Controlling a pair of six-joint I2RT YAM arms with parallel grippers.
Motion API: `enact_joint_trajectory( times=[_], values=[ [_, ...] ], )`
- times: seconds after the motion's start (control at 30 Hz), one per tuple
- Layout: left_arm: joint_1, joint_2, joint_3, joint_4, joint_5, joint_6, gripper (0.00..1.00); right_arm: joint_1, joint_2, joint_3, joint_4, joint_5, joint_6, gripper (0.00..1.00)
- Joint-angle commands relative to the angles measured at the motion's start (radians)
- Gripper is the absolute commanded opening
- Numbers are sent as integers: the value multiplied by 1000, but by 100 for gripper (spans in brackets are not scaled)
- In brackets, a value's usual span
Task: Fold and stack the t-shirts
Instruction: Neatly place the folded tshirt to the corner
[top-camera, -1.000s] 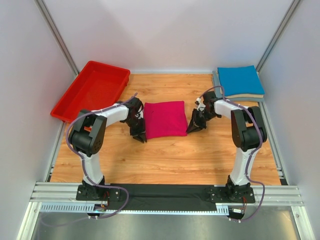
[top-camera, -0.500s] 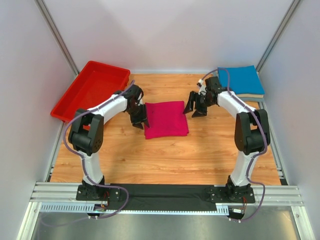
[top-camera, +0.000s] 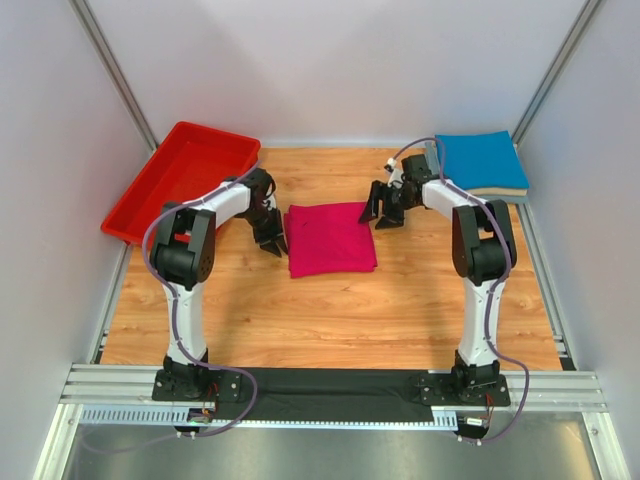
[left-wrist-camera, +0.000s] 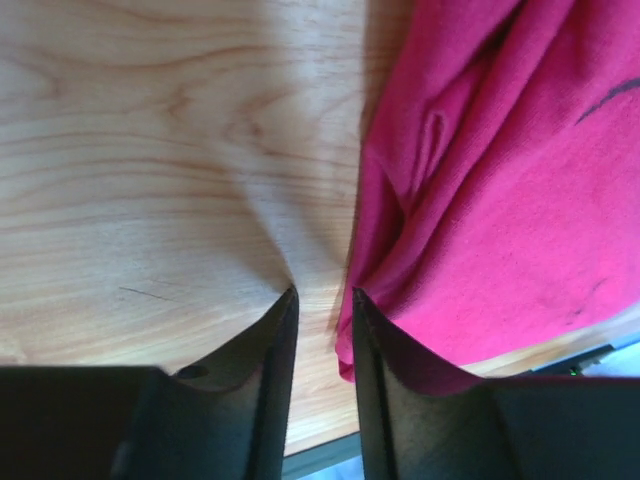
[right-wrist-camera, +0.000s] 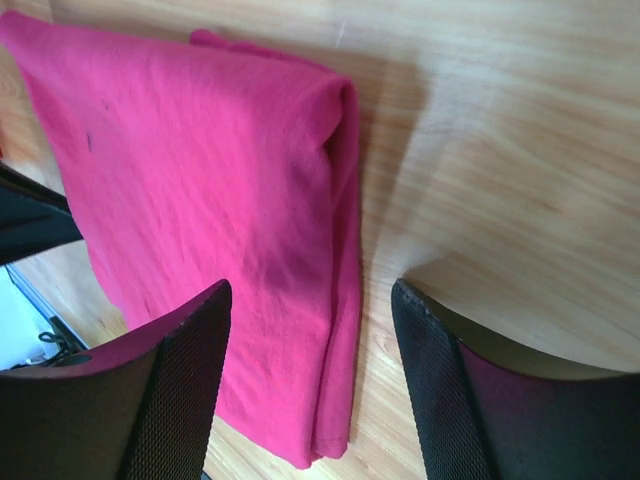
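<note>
Left jaws are squeezed down narrow. Only a sliver of counter shows between them, and the hem of the pink shirt sits right against the inside of one finger, but I don't think anything is actually clamped. Right jaws are a good bit wider and hold nothing, hanging just over the thick folded edge at the shirt's back right corner.

My take on the cloth: it's light, soft and floppy, with zero stiffness. The left wrist view shows it bunched into wrinkles along that side, so the layers will probably slide over each other if only the top one gets pinched. I'd bite through the whole thickness at the folded edges, one side per arm, and carry it flat so the fold doesn't fall open.

The pink shirt lies folded into a rough square in the middle of the counter, between the two arms. The stack is at the back right corner, well apart from it. It has a blue shirt on top of a paler folded one that only shows an edge, so I can't tell whether that one is grey or tan.

The only container is the red bin at the back left, and I can't see anything in it.
</note>
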Motion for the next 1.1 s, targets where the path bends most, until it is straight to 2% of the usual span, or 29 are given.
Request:
enact_joint_trajectory(
  times=[0.0,0.27,0.37,0.5,0.6,0.93,1.03,1.07],
  values=[
    [2,38,7,18,42,33,32,34,-17,-92,70,17,-47,67],
    [4,48,10,20,60,30,15,71,-40,-219,188,34,-13,65],
    [4,54,13,11,68,29,11,77,-63,-280,245,37,1,63],
    [4,55,17,-14,59,35,10,75,-83,-332,307,28,1,61],
    [6,42,24,-38,25,32,10,75,-89,-349,327,5,4,55],
    [18,6,22,-61,0,9,14,77,-62,-374,399,-69,53,54],
    [18,-7,22,-78,-24,7,14,75,-63,-382,406,-74,53,47],
    [18,-14,20,-84,-35,7,14,77,-66,-382,405,-72,48,42]
  ],
)
